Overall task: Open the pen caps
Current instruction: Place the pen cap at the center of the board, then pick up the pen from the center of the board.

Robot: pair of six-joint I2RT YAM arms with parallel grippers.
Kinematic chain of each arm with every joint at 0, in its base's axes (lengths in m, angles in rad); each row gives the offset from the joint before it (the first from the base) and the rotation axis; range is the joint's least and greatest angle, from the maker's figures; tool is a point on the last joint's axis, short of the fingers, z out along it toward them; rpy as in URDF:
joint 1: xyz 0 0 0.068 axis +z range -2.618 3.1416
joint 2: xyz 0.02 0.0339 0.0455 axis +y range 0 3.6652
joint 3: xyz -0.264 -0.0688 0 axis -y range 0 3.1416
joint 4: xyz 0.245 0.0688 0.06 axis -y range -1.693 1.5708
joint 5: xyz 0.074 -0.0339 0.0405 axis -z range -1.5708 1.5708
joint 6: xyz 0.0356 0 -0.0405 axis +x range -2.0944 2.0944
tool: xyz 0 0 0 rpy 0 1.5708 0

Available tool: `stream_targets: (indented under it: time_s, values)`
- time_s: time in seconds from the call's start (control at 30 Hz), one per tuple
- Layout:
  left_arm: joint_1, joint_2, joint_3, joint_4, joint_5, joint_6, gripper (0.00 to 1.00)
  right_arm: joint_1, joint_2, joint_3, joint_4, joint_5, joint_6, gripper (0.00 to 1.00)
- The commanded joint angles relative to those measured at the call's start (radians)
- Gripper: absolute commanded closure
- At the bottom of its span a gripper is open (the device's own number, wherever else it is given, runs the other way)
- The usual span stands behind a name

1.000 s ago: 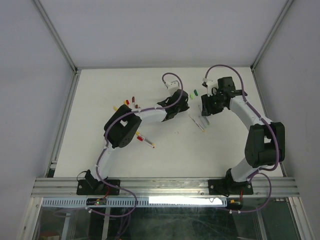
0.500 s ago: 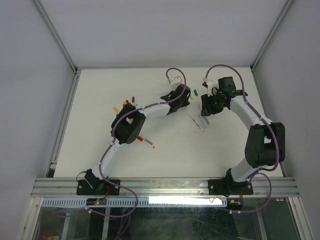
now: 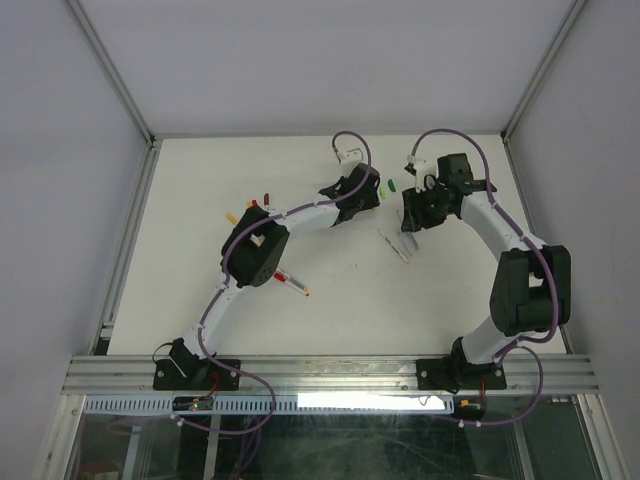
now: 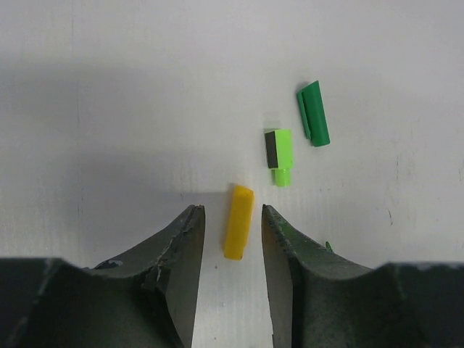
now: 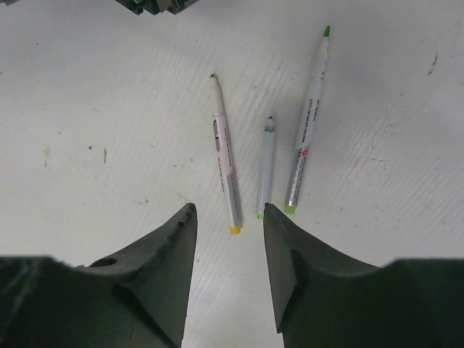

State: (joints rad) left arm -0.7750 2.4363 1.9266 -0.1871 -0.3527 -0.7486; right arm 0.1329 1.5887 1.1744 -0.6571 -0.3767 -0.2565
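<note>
Three caps lie flat on the white table (image 4: pixel 109 109) ahead of the left gripper (image 4: pixel 230 212): one yellow, two green. The small yellow plastic cap (image 4: pixel 238 221) sits between the two dark fingers, its long axis running nearly straight away from the wrist, far end leaning slightly right. The jaws stand apart with a gap on each side of it, gripping nothing. Just beyond, to the right, is a bright green cap (image 4: pixel 278 154), long axis also pointing away, with a dark face along its left side and a narrow stub nearest the fingers. Further off lies a darker green cap (image 4: pixel 313 113) with a clip along its left side, far end tilted slightly left.

The right gripper (image 5: pixel 228 209) is also spread wide and empty above three thin white-grey pen barrels, roughly parallel and pointing away: a yellow-ended barrel (image 5: pixel 225 163), a shorter grey barrel (image 5: pixel 266 168), and a long green-tipped barrel (image 5: pixel 308 123).

From above, small red and yellow bits (image 3: pixel 266 198) lie by the left arm's elbow, possibly more caps, too small to count.
</note>
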Motion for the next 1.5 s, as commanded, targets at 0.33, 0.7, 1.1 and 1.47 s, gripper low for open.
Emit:
stream_targets:
  time_s: [0.33,0.7,1.1,1.47]
  values:
    - [0.008,-0.573,-0.576,0.471,0.246,0.239,0.44,-0.006,-0.181,-0.012,0.041,-0.270,-0.067,0.55]
    - [0.008,-1.060,-1.148,0.680,0.253,0.269,0.37,-0.004,-0.317,-0.093,0.100,-0.566,-0.115,0.55]
    - [0.016,-1.420,-1.545,0.680,0.116,0.221,0.12,0.136,-0.386,-0.261,0.311,-0.744,-0.158,0.46]
    - [0.236,-1.598,-1.617,0.598,0.252,0.209,0.02,0.420,-0.259,-0.209,0.349,-0.482,-0.173,0.46]
